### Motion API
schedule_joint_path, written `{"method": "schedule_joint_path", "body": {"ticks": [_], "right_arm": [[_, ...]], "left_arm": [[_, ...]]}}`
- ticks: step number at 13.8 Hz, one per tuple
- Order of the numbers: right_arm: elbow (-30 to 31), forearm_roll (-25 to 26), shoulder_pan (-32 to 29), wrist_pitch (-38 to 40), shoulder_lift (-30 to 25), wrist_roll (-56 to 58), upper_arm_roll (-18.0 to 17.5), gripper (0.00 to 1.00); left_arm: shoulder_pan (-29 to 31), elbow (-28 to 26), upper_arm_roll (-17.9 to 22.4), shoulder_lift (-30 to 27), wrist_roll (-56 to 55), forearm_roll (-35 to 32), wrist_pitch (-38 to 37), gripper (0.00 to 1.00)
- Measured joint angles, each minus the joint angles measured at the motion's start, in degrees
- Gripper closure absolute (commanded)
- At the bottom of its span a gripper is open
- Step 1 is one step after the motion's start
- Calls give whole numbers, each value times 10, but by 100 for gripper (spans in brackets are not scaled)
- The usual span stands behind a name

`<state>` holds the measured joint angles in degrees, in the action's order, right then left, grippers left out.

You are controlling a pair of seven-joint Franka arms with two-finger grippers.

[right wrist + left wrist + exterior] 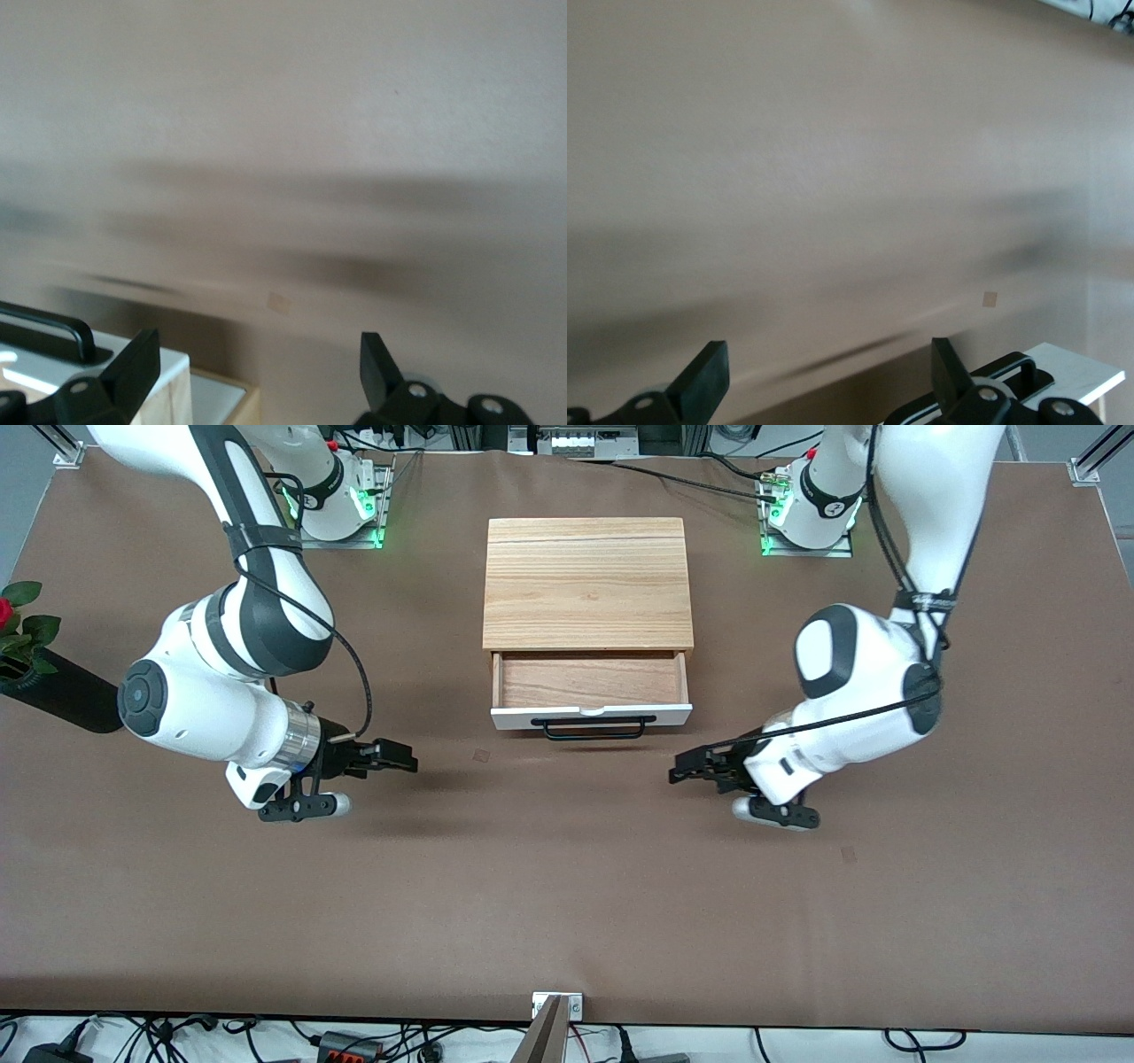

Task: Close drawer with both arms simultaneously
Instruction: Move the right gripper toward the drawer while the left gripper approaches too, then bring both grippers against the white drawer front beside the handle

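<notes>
The drawer is pulled out of the light wooden box, showing its reddish-brown inside, white front panel and black bar handle. My left gripper hangs well above the table beside the drawer's front corner at the left arm's end, open and empty. My right gripper hangs the same way at the right arm's end, open and empty. In the left wrist view the left gripper has the white panel off to one side. In the right wrist view the right gripper is near the panel's corner.
A black vase with a red flower stands at the table's edge at the right arm's end. Small tape squares mark the brown tabletop near the drawer front.
</notes>
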<state>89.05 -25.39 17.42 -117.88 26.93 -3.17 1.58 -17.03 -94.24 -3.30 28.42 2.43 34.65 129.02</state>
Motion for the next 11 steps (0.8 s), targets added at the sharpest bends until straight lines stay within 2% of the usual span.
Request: {"method": "schedule_joint_path", "body": {"ticks": [3,8,11], "right_arm": [[0,-24,17,-23,14,1,0,0],[0,-35,68,-45,41,0,-1,0],[1,-37,86,-43,55,0,-1,0]], "left_arm": [[-1,-2,-15,20,0,1,-2,0],[0,-28,-48,28,0,4,-14,0],[3,-35,-52,28,0,4,-69,0]]}}
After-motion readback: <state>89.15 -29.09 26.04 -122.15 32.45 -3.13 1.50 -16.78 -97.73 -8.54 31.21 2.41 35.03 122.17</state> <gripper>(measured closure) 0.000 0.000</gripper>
